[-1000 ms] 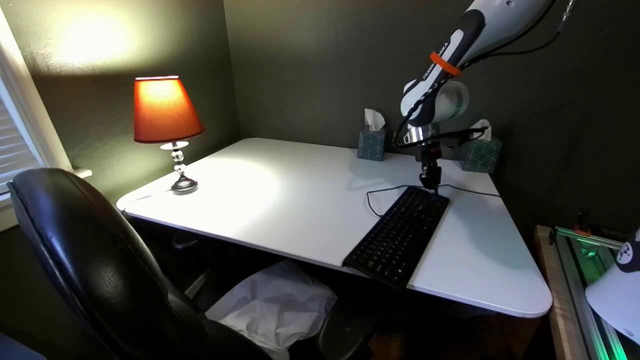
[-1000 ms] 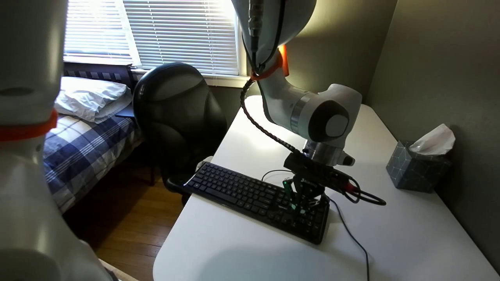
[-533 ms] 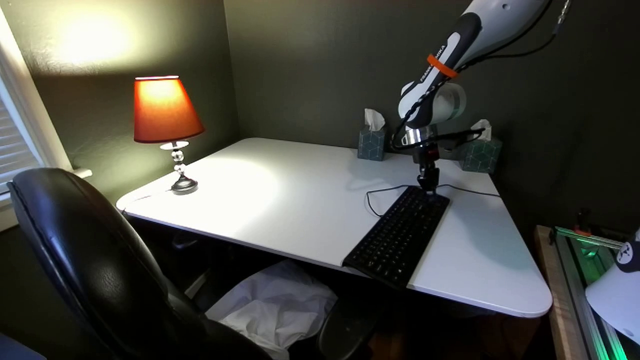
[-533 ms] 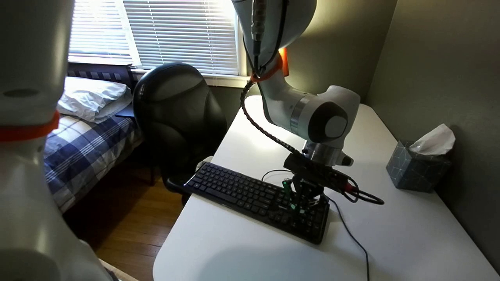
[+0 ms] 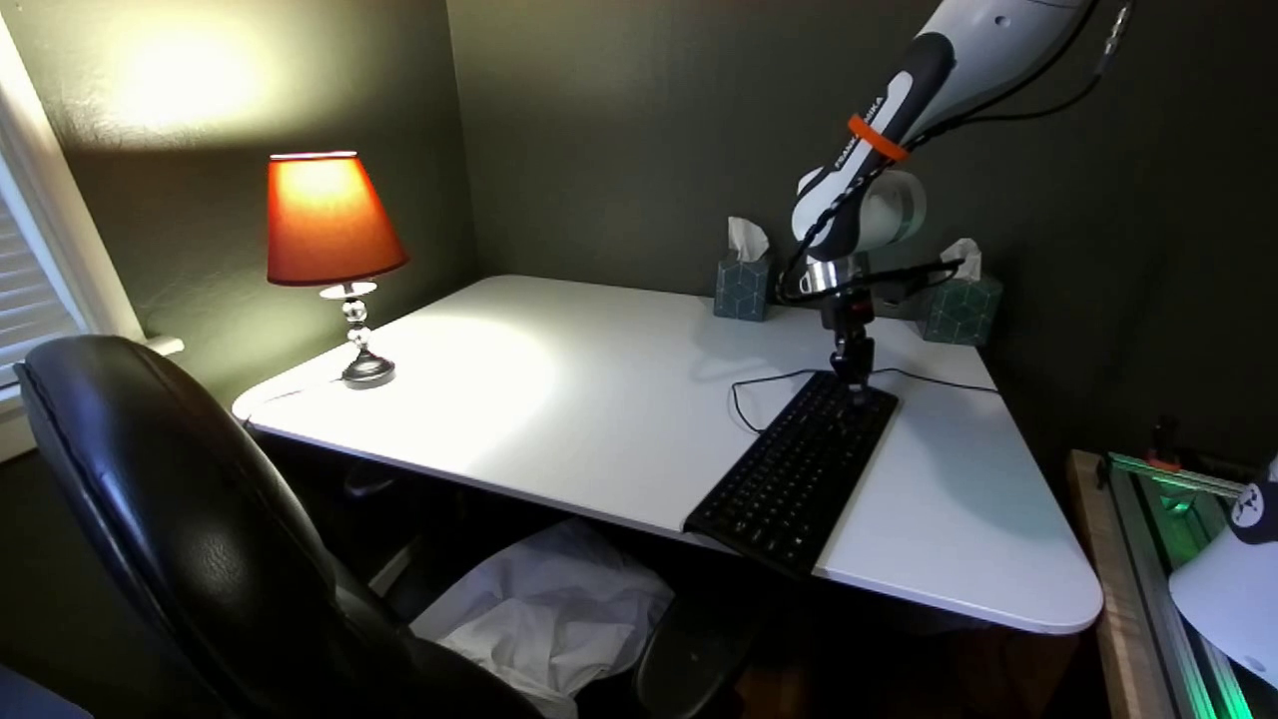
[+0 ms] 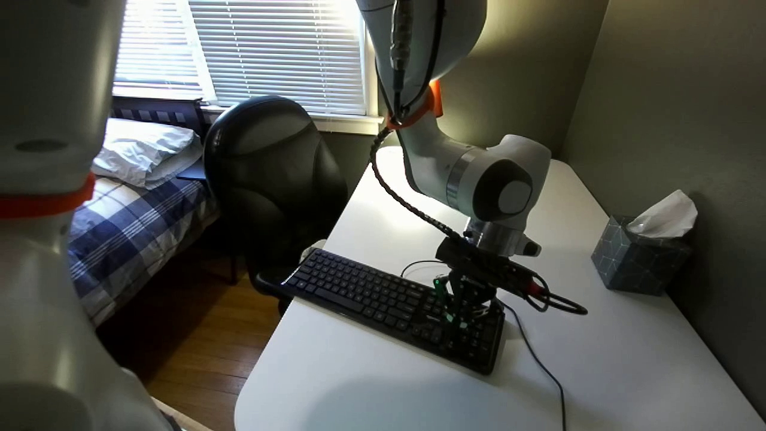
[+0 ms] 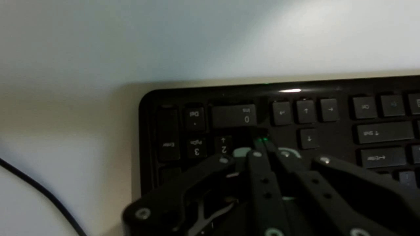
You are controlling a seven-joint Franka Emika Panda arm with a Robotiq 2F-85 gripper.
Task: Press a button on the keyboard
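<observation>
The long flat black keyboard (image 5: pixel 789 479) lies on the white desk, one end at the desk's front edge; it also shows in an exterior view (image 6: pixel 359 293). In the wrist view its number pad and arrow keys show, upside down (image 7: pixel 341 137). My gripper (image 7: pixel 261 136) is shut with its fingertips together and nothing seen between them. It points down over the number-pad end, by the 0 key (image 7: pixel 233 116) and the 2 key (image 7: pixel 223 144). The key under the tips is hidden. The gripper shows there in both exterior views (image 5: pixel 858 393) (image 6: pixel 456 328). I cannot tell whether the tips touch a key.
A thin black cable (image 6: pixel 541 359) runs from the keyboard across the desk (image 5: pixel 559 399). Two tissue boxes (image 5: pixel 741 288) (image 5: pixel 960 310) stand at the back by the wall. A lit red lamp (image 5: pixel 329 225) stands at the far corner. A black chair (image 6: pixel 275 185) is beside the desk.
My arm has moved slightly down and to the left in an exterior view, with the shut gripper shifting a little over the number-pad end. The keyboard has not moved.
</observation>
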